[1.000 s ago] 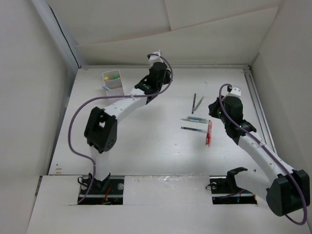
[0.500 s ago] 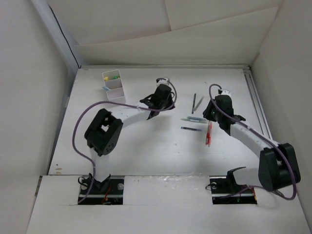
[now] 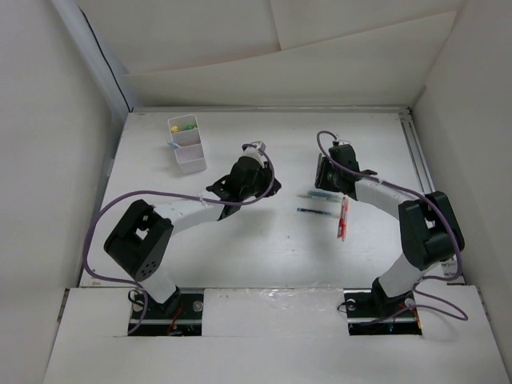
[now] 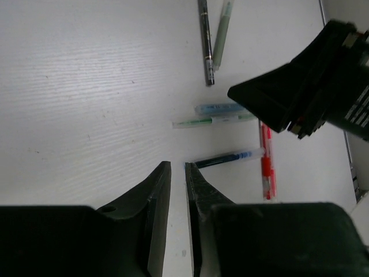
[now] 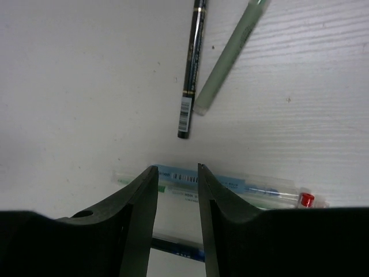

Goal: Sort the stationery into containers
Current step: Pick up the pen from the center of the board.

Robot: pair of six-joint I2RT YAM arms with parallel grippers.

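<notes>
My right end effector (image 5: 176,173) hangs over teal pens (image 5: 219,187), fingers narrowly spread, pinching nothing. Left end effector (image 4: 177,167) near dark blue pen (image 4: 228,157), nearly pressed together, empty. Box (image 3: 186,142) far left on surface (image 3: 264,240). Risk: pens lie bunched, so narrow gap may catch two or shove them; arms close, could collide.

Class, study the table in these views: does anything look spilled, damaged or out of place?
Nothing looks spilled or broken. The only disorder is the unsorted pens: a dark pen and a pale green one lie angled together, with more pens and a red pen loose nearby, far from the white box.
</notes>
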